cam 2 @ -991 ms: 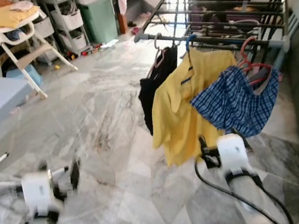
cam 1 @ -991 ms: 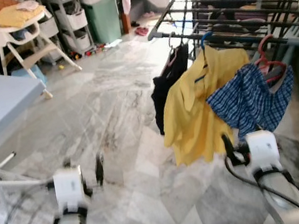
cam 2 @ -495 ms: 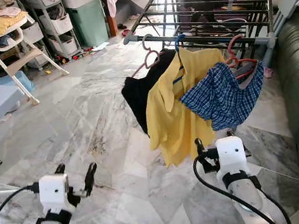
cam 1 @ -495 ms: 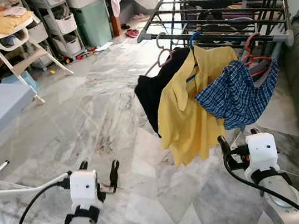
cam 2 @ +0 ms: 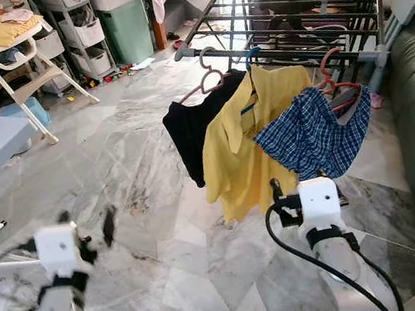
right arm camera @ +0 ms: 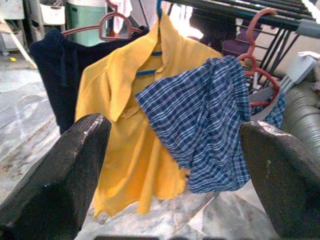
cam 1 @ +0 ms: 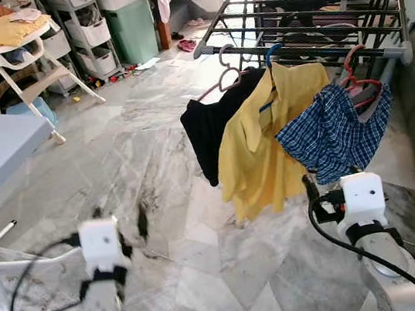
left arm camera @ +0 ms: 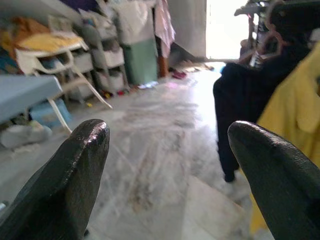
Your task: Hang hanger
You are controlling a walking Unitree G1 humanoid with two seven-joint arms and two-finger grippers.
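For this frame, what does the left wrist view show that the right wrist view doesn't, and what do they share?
Left wrist view alone: a white high chair, stacked drawers, a blue table edge. Right wrist view alone: the blue plaid shirt on a red hanger, and a dark sofa. Both: the black garment, the yellow shirt, marble floor, and that arm's own open fingers.
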